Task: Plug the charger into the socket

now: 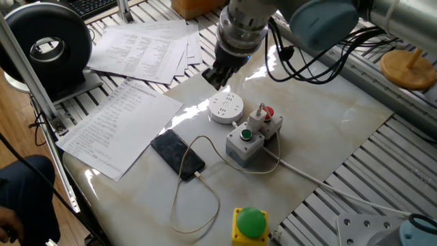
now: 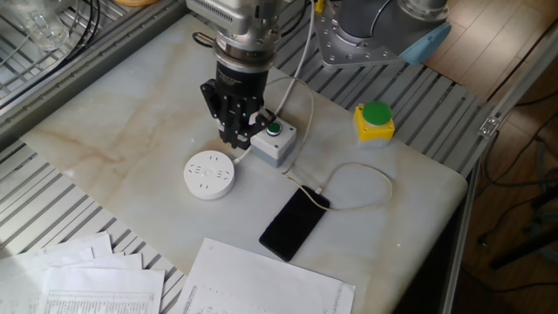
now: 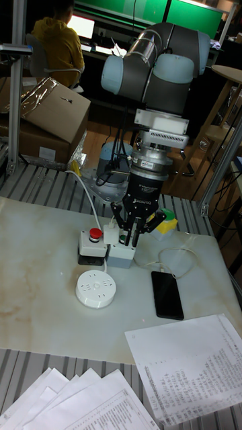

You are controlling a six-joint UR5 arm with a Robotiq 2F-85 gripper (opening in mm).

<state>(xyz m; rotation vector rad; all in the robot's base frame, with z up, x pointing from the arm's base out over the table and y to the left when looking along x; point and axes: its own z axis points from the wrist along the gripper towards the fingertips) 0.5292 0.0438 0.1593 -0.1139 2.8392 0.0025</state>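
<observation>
The charger (image 1: pixel 257 117) is a small white cube resting on top of the grey button boxes, between the red and green buttons. Its thin white cable (image 1: pixel 205 140) runs to the black smartphone (image 1: pixel 177 154). The round white socket (image 1: pixel 225 107) lies flat just left of the boxes, its slots facing up and nothing in them. My gripper (image 1: pixel 217 78) hangs open above this group. In the tall fixed view its fingers (image 3: pixel 138 234) hang over the green-button box, just right of the white charger (image 3: pixel 125 238); they do not touch it. The socket (image 2: pixel 209 174) lies near the gripper (image 2: pixel 234 135).
A grey box with a green button (image 1: pixel 244 140) and one with a red button (image 1: pixel 268 112) stand together, with a thick white cable leading off right. A yellow box with a green dome (image 1: pixel 250 224) sits near the front edge. Paper sheets (image 1: pixel 123 116) lie at the left.
</observation>
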